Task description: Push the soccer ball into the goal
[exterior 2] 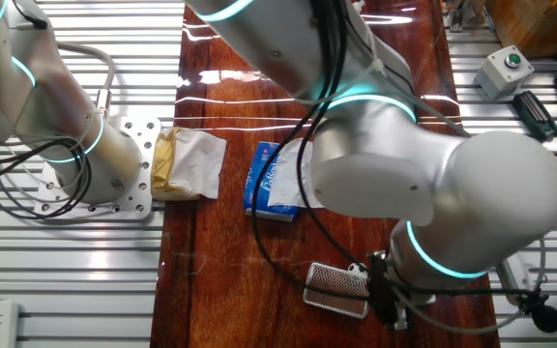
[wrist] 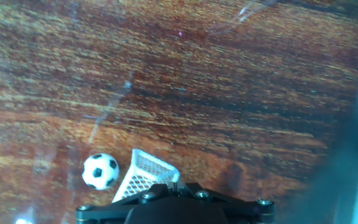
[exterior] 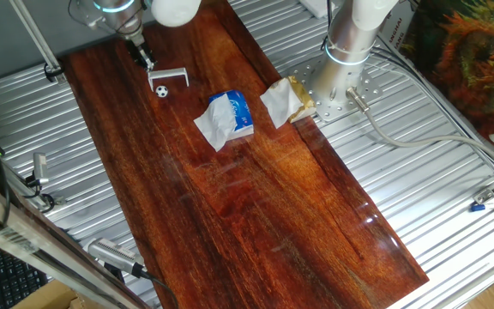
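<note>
The gripper [exterior: 147, 60] hangs low over the far end of the dark wooden tabletop [exterior: 256, 223], its fingers pointing down at the board; whether they are parted or pressed together cannot be told — in one fixed view they are a small dark shape, in the other fixed view the arm's bulk hides them, and the hand view shows only the black housing at the bottom edge. Just below the fingertips stands the goal [exterior: 168, 78], a small white frame with netting, close to the gripper but whether touching cannot be made out; the soccer ball [exterior: 161, 89] lies on the wood right beside the goal's front, apart from the fingers — in the hand view the ball [wrist: 100, 171] sits just left of the net [wrist: 148, 175]. Further from the gripper lie a blue packet with white tissue [exterior: 230, 116] and, beyond it, crumpled white-and-tan paper [exterior: 285, 101], near the arm's base plate [exterior: 333, 90].
</note>
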Robot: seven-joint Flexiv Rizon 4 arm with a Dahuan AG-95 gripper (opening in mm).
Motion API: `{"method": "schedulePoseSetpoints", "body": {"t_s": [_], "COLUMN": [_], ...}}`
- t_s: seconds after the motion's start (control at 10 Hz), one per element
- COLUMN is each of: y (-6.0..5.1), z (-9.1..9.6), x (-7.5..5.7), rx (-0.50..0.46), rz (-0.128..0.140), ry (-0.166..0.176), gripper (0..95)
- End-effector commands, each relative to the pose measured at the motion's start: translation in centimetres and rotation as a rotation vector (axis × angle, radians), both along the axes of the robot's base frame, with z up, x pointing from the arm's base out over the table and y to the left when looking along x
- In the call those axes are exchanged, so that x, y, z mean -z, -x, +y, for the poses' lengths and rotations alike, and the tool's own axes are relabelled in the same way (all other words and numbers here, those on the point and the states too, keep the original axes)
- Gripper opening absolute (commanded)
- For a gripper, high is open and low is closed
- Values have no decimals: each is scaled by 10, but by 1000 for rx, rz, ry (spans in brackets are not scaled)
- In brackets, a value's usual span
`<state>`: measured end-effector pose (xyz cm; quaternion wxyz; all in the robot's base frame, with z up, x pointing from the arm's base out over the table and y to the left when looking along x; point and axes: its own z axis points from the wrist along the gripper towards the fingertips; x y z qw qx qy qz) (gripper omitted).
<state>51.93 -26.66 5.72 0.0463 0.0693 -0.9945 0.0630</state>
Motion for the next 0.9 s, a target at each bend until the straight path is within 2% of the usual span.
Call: {"method": "schedulePoseSetpoints", "body": {"t_s": [0.1,0.4,0.5,0.9], "y": [0,0,-1,0], "z": [3,6,13,12], "x": [0,-3,-5,-6], "rx": [8,15,33,36], "rz": [-5,-9,-9,1], "ry": [-10,-16,-14,-1], "gripper": [0,0,0,0]}}
